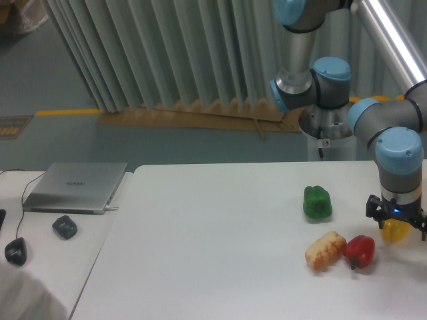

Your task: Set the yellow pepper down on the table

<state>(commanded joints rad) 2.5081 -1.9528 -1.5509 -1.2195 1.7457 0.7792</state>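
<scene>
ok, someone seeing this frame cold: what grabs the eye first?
The blue-jointed robot arm on the right edge, its gripper open above the yellow pepper on the table surface. Next, the bright cluster just left of it: a green pepper, a red pepper and a tan piece of bread beside it. Far left, a closed silver laptop sits on the adjoining desk.

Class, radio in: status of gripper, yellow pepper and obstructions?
Gripper above yellow pepper, clear of table; open, not gripping. Red pepper close alongside.
</scene>
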